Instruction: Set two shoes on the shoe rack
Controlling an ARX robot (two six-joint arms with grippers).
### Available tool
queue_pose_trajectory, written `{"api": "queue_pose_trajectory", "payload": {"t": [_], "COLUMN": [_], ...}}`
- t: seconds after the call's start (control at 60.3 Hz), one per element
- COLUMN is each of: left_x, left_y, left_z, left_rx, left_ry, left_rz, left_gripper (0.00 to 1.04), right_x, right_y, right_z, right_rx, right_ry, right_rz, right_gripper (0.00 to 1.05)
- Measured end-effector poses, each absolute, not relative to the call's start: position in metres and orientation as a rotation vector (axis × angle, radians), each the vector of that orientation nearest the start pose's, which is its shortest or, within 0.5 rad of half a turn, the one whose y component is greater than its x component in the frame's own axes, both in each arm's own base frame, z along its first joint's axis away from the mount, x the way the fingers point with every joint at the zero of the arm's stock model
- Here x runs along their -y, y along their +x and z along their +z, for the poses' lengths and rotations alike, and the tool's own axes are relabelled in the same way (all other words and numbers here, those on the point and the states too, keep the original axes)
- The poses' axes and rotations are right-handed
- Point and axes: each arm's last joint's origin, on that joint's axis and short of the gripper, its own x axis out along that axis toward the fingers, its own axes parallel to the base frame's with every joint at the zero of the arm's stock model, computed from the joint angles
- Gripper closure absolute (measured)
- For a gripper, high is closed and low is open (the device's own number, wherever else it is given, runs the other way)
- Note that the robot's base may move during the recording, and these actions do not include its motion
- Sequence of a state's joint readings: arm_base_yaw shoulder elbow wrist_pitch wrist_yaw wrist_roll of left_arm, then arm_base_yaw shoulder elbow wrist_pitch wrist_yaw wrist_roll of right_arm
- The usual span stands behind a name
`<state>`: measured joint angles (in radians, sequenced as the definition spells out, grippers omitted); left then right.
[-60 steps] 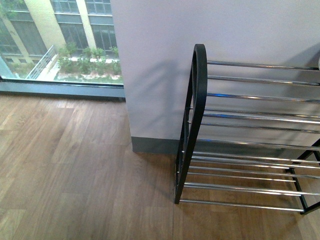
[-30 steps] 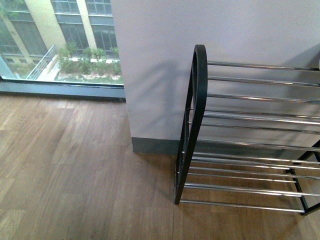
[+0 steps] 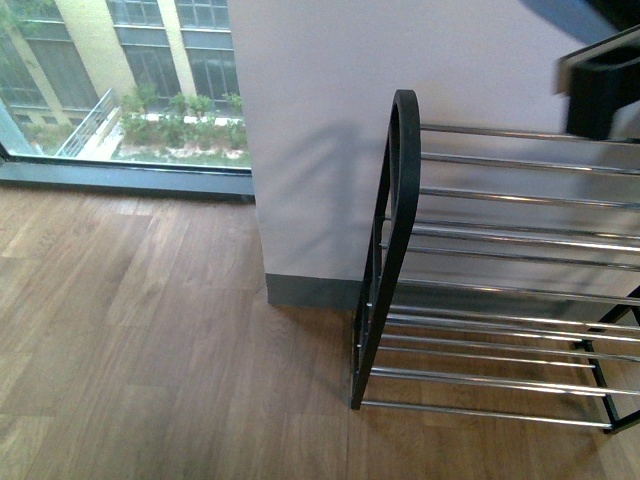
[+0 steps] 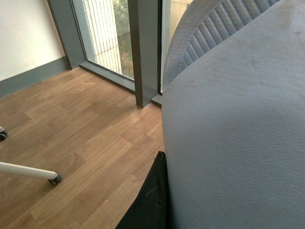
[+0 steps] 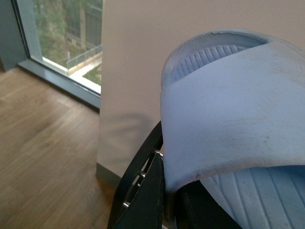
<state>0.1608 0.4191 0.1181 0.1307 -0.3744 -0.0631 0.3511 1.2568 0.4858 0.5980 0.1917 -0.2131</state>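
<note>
My left gripper [image 4: 164, 195] is shut on a pale blue slide [image 4: 238, 143], which fills most of the left wrist view above the wood floor. My right gripper [image 5: 169, 193] is shut on the strap of the other pale blue slide [image 5: 228, 119]; its ribbed footbed shows. It is held close above the shoe rack's rounded black side piece [image 5: 137, 174]. In the front view the shoe rack [image 3: 400, 210] stands against the white wall with bare chrome-bar shelves. A dark blurred part of my right arm [image 3: 600, 85] shows over its top shelf. The grey sneakers are out of view.
The wood floor [image 3: 150, 350] lies left of the rack, with a floor-level window [image 3: 120, 90] behind it. A grey window post [image 4: 145, 52] and a white leg with a castor [image 4: 28, 172] show in the left wrist view.
A dark blurred shape of my right arm has come into the front view at the top right, above the rack's top shelf. The rack has not moved.
</note>
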Motion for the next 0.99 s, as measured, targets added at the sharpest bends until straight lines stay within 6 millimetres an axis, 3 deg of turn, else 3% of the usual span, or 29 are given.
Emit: {"api": "queue_pose_trajectory", "payload": {"t": [0.199, 0.431, 0.812, 0.994], "left_x": [-0.03, -0.03, -0.03, -0.03], "left_y": [0.121, 0.121, 0.121, 0.121], "left_z": [0.18, 0.18, 0.18, 0.18], "left_rx": [-0.154, -0.154, -0.154, -0.154], "left_ry": [-0.043, -0.043, -0.043, -0.043], "left_rz": [0.539, 0.539, 0.539, 0.539], "left_gripper": [1.03, 1.03, 1.03, 1.03], "right_x": [-0.08, -0.058, -0.004, 0.009], "right_y": [0.278, 0.325, 0.349, 0.357], "right_z": [0.186, 0.174, 0.138, 0.133], "right_rx": [-0.249, -0.326, -0.457, -0.455], "right_ry": [-0.276, -0.174, 0.026, 0.047], "right_rz": [0.112, -0.012, -0.239, -0.293], "right_gripper": [1.03, 1.03, 1.03, 1.03]}}
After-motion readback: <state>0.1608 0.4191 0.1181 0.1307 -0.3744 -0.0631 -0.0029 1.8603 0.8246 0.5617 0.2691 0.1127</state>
